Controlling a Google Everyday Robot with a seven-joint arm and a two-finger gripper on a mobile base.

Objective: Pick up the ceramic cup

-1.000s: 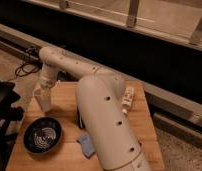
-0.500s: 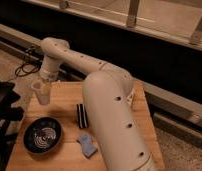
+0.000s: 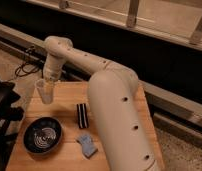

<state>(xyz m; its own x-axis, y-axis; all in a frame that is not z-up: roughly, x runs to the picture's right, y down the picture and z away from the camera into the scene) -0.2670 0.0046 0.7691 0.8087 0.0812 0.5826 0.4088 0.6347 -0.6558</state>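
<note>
The ceramic cup [image 3: 44, 92] is small, white and handleless, and is held upright above the far left of the wooden table [image 3: 69, 160]. My gripper [image 3: 47, 83] comes down from the white arm [image 3: 114, 110] onto the cup's rim and is shut on it. The cup's base is clear of the tabletop. The arm sweeps from the lower right over the table's right half and hides it.
A wide dark bowl [image 3: 42, 135] with a pale swirl sits front left. A black oblong object [image 3: 82, 115] and a blue object [image 3: 87, 145] lie mid-table. A black chair [image 3: 1, 110] stands left of the table. Cables [image 3: 24, 65] lie on the floor behind.
The arm has swung its bulk to the right, uncovering more of the black object. The gripper and cup have shifted slightly upward near the table's far left edge.
</note>
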